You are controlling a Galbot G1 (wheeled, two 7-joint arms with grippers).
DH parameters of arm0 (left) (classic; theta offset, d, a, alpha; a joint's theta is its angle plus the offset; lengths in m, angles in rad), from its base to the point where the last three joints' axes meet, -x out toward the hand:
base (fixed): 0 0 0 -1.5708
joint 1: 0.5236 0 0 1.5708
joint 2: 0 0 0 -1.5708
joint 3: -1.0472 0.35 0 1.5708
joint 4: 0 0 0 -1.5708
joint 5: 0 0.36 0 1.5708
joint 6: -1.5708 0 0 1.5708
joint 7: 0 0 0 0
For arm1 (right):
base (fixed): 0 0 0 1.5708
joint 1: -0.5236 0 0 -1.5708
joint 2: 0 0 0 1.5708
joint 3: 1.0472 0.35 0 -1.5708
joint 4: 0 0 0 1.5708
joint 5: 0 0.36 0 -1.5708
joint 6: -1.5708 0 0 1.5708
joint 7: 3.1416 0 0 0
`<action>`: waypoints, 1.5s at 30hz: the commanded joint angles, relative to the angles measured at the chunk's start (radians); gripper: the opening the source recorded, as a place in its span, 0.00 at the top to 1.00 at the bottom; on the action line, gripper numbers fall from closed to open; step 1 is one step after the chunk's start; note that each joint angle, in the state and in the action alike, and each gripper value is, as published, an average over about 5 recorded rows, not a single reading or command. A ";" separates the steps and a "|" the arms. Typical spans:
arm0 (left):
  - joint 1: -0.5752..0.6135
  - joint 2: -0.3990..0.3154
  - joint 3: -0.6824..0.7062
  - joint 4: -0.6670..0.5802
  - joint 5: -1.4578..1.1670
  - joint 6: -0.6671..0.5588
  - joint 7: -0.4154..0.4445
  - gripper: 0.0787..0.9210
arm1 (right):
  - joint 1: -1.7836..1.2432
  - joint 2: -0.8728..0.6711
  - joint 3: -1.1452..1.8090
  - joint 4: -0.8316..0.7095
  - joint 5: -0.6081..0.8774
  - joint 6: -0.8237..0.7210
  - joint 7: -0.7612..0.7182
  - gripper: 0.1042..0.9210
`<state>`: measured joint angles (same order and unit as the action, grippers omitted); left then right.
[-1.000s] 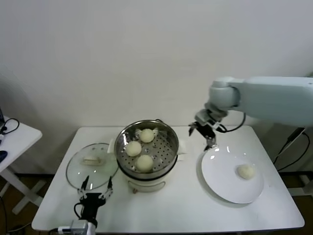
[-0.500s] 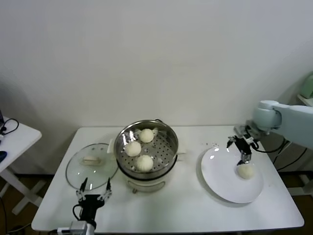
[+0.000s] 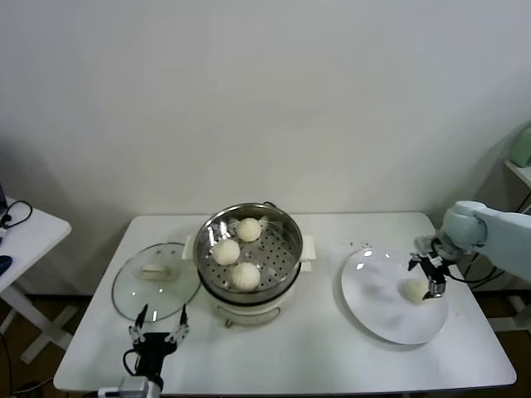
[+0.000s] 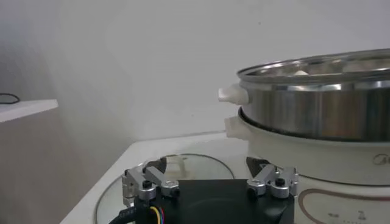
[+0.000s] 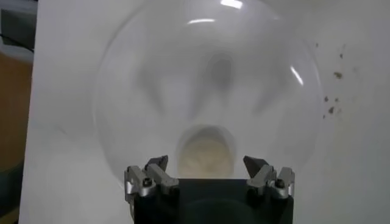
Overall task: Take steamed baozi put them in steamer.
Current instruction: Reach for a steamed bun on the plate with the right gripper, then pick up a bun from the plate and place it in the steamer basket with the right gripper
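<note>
The steamer (image 3: 282, 257) stands mid-table with three steamed baozi on its perforated tray: one at the back (image 3: 249, 229), one on the left (image 3: 226, 251), one at the front (image 3: 245, 275). A fourth baozi (image 3: 413, 289) lies on the white plate (image 3: 377, 307) at the right. My right gripper (image 3: 424, 279) hangs open just over that baozi. In the right wrist view the bun (image 5: 206, 155) sits between the spread fingers (image 5: 206, 163), untouched. My left gripper (image 3: 163, 313) hangs open above the table's front edge, left of the steamer.
A round clear glass lid (image 3: 153, 278) lies flat left of the steamer, just beyond the left gripper (image 4: 206, 164). A small side table (image 3: 21, 228) stands off to the left. Dark specks (image 5: 332, 97) dot the tabletop beside the plate.
My right arm swung from beside the steamer out to the right and came down over the baozi on the plate. Its fingers stayed open. The left arm has not moved.
</note>
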<state>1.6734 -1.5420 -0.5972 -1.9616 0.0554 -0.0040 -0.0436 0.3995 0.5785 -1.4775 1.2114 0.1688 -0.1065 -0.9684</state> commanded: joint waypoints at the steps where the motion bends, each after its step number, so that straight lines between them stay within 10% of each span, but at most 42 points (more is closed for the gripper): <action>1: 0.000 0.000 -0.001 0.004 0.002 0.000 0.000 0.12 | -0.144 -0.011 0.113 -0.083 -0.053 0.004 0.001 0.12; 19: 0.003 0.001 0.005 0.005 0.006 0.000 -0.001 0.12 | -0.185 0.024 0.168 -0.122 -0.061 0.022 0.023 0.12; 32: 0.002 -0.001 0.017 0.004 0.012 -0.003 -0.002 0.12 | -0.154 0.011 0.170 -0.097 -0.061 0.021 0.028 0.39; 45: 0.001 -0.002 0.018 -0.007 0.008 0.000 -0.001 0.12 | 0.461 0.025 -0.270 0.140 0.231 -0.016 0.004 0.42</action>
<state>1.6737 -1.5432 -0.5798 -1.9642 0.0643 -0.0059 -0.0456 0.5011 0.5858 -1.4991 1.2299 0.2347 -0.1133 -0.9555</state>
